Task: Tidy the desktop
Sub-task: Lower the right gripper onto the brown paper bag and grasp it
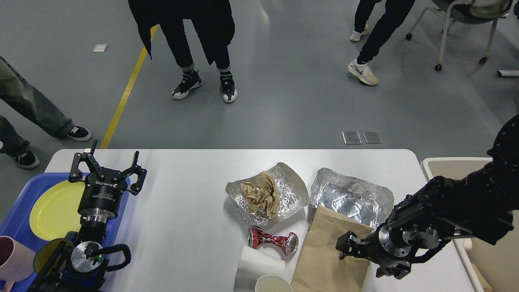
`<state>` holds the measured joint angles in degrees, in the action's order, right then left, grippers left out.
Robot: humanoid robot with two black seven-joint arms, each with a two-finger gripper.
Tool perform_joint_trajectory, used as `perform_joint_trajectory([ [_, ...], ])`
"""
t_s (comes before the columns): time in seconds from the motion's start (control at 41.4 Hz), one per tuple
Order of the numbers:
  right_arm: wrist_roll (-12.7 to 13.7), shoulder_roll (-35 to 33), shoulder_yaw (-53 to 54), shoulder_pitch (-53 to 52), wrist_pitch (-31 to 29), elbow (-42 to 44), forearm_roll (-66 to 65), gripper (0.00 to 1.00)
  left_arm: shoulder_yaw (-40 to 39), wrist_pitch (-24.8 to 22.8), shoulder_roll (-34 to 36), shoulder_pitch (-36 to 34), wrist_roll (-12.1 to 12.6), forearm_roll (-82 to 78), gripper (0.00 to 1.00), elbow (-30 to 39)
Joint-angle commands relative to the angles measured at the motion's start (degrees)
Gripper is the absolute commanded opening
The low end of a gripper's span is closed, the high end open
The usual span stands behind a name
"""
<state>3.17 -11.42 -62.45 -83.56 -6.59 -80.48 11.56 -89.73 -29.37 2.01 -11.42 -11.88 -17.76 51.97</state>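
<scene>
The white desktop [190, 227] carries litter right of centre: a foil tray [284, 182] holding crumpled brown paper [261, 196], an empty foil tray [348, 196], a flat brown paper bag [320, 255], a crushed red can [272, 240], a white paper cup on its side [259, 263] and another cup [273, 284] at the near edge. My left gripper [107, 162] is open and empty over the desktop's left end, beside the blue tray. My right gripper [367, 259] is open and empty, low over the paper bag's right side.
A blue tray [16, 211] at the left holds a yellow plate [56, 209], a pink mug [12, 259] and a dark-rimmed yellow bowl [46, 253]. A beige bin [446, 164] stands off the right end. People stand on the floor beyond the desktop.
</scene>
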Motion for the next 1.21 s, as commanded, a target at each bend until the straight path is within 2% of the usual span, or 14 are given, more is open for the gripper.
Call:
perform_joint_trajectory([
  [0.0,0.0,0.08,0.66,1.03,0.0,1.64,2.15,1.0,0.0,0.01,0.01,0.0,0.02,-0.08,0.97,-0.03],
  [0.29,0.17,2.8,1.8,4.37,0.17,5.95,2.24,1.0,0.0,0.01,0.01,0.0,0.02,-0.08,0.97,0.06],
  [0.386,0.17,3.07,2.69,4.72,0.79,6.3,2.32,0.96,0.0,0.01,0.01,0.0,0.02,-0.09,0.97,0.06],
  [0.483,0.17,3.07,2.77,4.63,1.32,6.13,2.32,0.73,0.0,0.01,0.01,0.0,0.02,-0.09,0.97,-0.03],
  [0.604,0.35,2.72,2.69,4.46,0.7,5.69,2.76,0.2,0.0,0.01,0.01,0.0,0.02,0.0,0.97,-0.03],
  [0.628,0.35,2.72,2.6,4.54,0.96,5.6,2.85,0.03,0.0,0.01,0.01,0.0,0.02,0.0,0.97,-0.03],
  [0.652,0.35,2.72,2.6,4.63,1.05,5.51,2.76,0.0,0.0,0.01,0.01,0.0,0.02,-0.08,0.97,-0.03],
  [1.183,0.7,2.98,2.51,5.25,1.58,5.51,2.76,0.0,0.0,0.01,0.01,0.0,0.02,0.0,0.97,0.06],
])
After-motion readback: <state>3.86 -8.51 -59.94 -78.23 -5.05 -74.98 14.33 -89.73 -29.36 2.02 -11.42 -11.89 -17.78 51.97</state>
